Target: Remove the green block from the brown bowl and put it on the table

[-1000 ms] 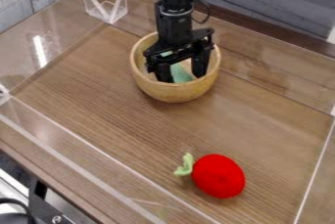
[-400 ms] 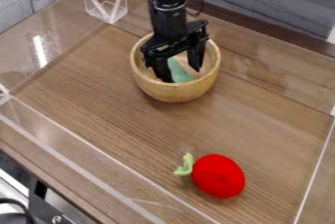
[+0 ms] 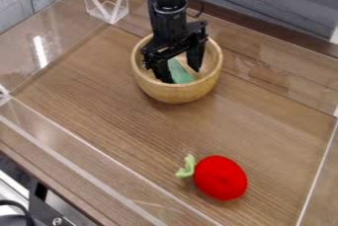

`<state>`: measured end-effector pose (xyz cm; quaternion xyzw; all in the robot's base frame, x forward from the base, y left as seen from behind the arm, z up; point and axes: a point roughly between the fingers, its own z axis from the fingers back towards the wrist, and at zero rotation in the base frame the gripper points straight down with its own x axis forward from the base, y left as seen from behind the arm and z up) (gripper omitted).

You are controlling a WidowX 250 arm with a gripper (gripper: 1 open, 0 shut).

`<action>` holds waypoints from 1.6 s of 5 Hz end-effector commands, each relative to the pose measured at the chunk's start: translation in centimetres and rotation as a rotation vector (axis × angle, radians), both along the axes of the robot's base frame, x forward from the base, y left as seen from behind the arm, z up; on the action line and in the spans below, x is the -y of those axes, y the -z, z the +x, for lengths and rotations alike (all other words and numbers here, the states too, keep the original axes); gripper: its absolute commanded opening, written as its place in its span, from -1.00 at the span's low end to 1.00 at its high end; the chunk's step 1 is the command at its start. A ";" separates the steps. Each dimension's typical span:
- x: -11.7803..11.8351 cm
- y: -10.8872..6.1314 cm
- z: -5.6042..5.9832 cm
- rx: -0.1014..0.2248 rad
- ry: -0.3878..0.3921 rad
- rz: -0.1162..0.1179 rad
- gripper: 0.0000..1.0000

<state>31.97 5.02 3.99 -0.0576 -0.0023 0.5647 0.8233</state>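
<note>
hand (image 3: 176, 57) spread wide, pointing down into brown bowl (image 3: 158, 84), fingers straddling green block (image 3: 184, 70); nothing gripped yet. block inside bowl, slanting from far left down toward near wall. risks: finger catches thick rim or wall, shoves bowl across counter (image 3: 119, 141); block tilted, may slip on closing. hidden: fingertips and block's lower end behind bowl wall; contact unclear. red plush fruit (image 3: 219, 177) well apart, near front.

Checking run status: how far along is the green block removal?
Done: end effector is lowered into the brown bowl, jaws open around the green block. In hand: nothing gripped yet. Left: close, lift out, set the block on the table.
</note>
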 end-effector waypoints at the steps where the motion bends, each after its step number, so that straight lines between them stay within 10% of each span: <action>1: 0.0 -1.2 0.5 0.052 -0.003 0.024 1.00; 4: 0.3 -0.5 0.7 0.057 -0.014 0.058 1.00; 5: 0.4 -0.5 0.8 0.059 -0.016 0.060 -1.00; 8: 1.0 -4.1 1.3 0.111 -0.049 0.020 -1.00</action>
